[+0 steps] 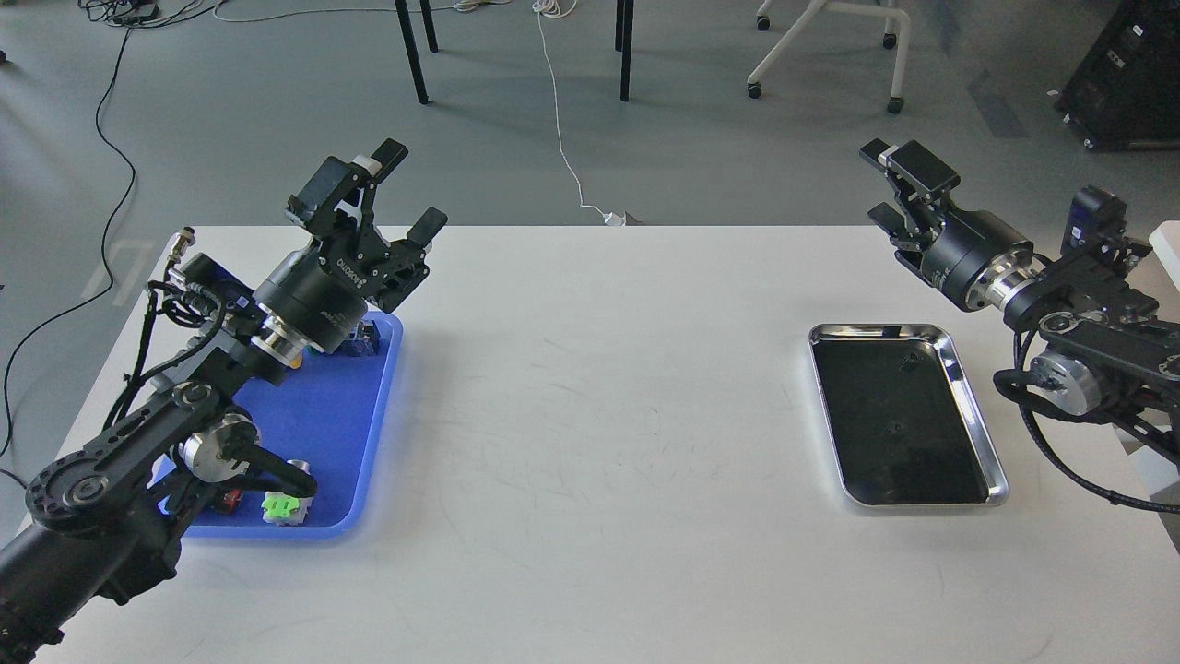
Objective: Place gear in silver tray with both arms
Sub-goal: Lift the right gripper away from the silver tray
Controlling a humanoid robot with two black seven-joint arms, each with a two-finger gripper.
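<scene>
The silver tray [978, 415] lies on the right of the white table, its dark floor showing only small dark specks that I cannot identify. No gear can be clearly made out. My right gripper [876, 183] is open and empty, raised above the table's far right edge, well behind and above the tray. My left gripper [410, 187] is open and empty, raised over the far end of the blue plastic tray [369, 433] on the left.
The blue tray holds several small parts, among them a green-and-white one [281, 507] and a dark blue one [369, 334], partly hidden by my left arm. The white table [608, 415] stretches between the two trays. Chair legs stand on the floor beyond.
</scene>
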